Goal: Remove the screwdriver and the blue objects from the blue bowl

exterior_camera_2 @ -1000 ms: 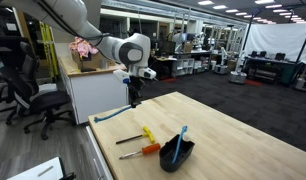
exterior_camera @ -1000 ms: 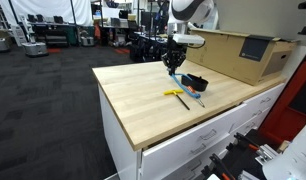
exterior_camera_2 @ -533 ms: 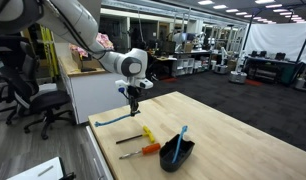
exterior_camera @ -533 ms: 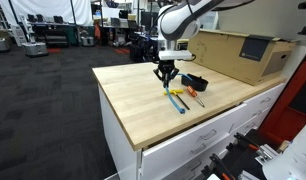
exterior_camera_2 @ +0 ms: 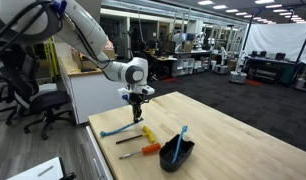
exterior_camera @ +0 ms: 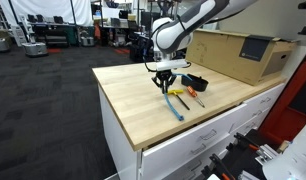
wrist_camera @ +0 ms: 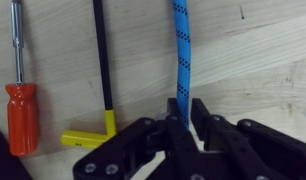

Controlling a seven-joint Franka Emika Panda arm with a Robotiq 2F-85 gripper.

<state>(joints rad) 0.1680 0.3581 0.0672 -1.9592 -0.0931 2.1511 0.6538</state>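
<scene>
My gripper (exterior_camera: 165, 80) is low over the wooden table, starting to open around one end of a light-blue object (exterior_camera: 176, 104). The rest of that object lies on the table toward the front edge; it also shows in the other exterior view (exterior_camera_2: 117, 128) and between the jaws (wrist_camera: 186, 108) in the wrist view (wrist_camera: 180, 45). The orange-handled screwdriver (wrist_camera: 21, 112) lies on the table beside the dark bowl (exterior_camera_2: 176, 154). A second light-blue object (exterior_camera_2: 183, 137) stands leaning in the bowl. The bowl also shows in an exterior view (exterior_camera: 196, 81).
A yellow-handled tool with a dark shaft (wrist_camera: 99, 75) lies between the screwdriver and the blue object in my gripper. A large cardboard box (exterior_camera: 238, 52) stands behind the bowl. The table's edge (exterior_camera: 183, 132) is close to the blue object's free end.
My gripper has lowered the blue object almost straight down. The object hung in the air before and now lies mostly on the table.
</scene>
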